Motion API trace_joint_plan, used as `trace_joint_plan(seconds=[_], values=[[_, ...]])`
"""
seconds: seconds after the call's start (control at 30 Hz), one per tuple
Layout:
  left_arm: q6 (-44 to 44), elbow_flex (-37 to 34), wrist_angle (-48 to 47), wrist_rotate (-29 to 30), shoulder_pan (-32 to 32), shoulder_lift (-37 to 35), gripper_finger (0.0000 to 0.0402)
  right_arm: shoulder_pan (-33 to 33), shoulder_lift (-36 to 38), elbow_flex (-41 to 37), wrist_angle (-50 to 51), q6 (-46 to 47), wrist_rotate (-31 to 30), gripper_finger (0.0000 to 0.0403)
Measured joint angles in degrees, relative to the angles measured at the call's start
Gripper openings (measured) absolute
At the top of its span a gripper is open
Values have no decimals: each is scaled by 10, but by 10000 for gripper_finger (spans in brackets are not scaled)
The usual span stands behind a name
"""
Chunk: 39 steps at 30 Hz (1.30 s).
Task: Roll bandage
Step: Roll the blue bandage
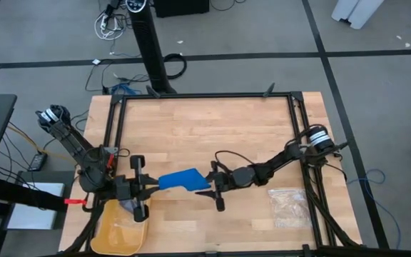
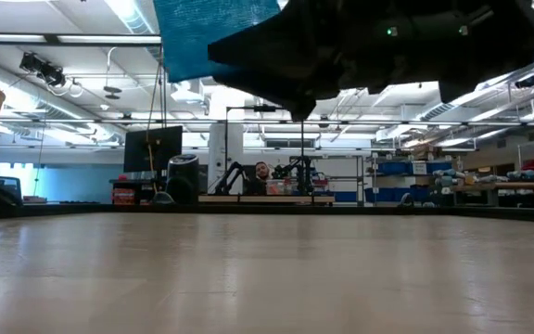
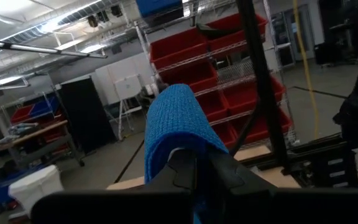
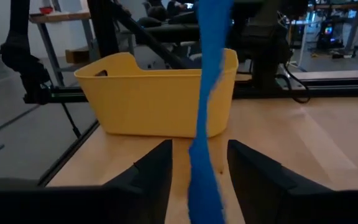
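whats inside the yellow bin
In the high view the yellow bin shows a grey-blue item just below the left gripper and otherwise a bare yellow floor where it is uncovered. The left gripper, holding the blue bandage, overhangs its top edge and hides that part. The right wrist view shows only its outer wall.

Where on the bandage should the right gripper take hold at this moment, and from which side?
The free end of the bandage nearest the right gripper, approached from the right. The left gripper appears to hold the other end, so the strip hangs flat in the air between the right fingers; closing there should pinch its faces.
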<state>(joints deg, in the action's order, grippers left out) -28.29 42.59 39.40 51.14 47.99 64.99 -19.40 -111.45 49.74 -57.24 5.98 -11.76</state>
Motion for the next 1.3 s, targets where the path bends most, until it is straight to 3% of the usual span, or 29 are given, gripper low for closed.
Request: trace_joint_plan(seconds=[0.23,0.37,0.63,0.97,1.3], values=[[-10,0,-1,17,0,0,17,-12,-22,20,-7,6,-2,62],[-51,0,8,68,0,0,17,-29,-17,20,-12,9,-2,8],[-124,-8,16,168,-7,0,17,-104,-11,19,-12,15,11,4],[-96,-80,15,233,-43,0,17,-186,43,29,-42,-37,-39,1],[-46,-129,15,255,-52,48,17,-187,105,166,159,-142,-74,1]])
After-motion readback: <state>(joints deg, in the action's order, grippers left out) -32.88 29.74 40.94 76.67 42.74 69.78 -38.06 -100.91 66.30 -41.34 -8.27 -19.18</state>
